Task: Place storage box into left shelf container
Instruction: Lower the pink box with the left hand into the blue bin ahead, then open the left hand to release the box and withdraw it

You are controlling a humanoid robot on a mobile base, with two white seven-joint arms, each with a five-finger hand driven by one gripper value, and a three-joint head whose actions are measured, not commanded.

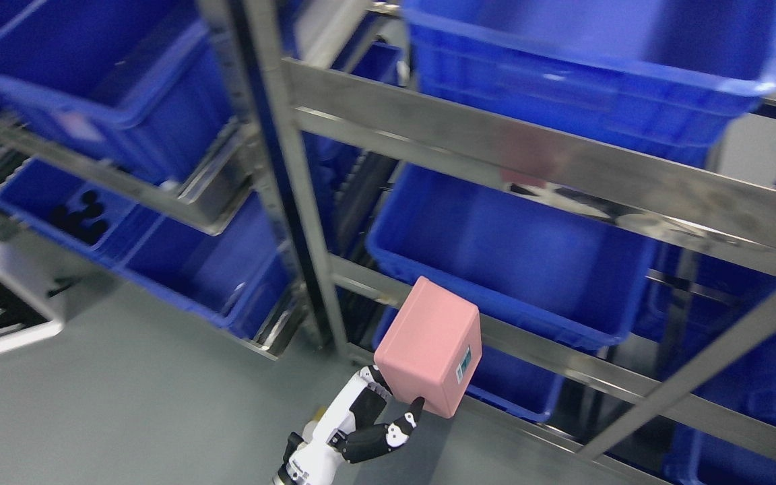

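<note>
Fingers (pixel 407 423) of the left hand (pixel 368 421) clasp the pink box (pixel 428 345) from below (small label on its side), holding it in front of the steel rack (pixel 496 145), before a blue bin (pixel 496 269)

Tilted head view down onto shelving (pixel 536 155)

Steel shelf racks (pixel 536 151) bearing blue bins (pixel 496 263), one apparently holding dark items (pixel 81 219)
</note>
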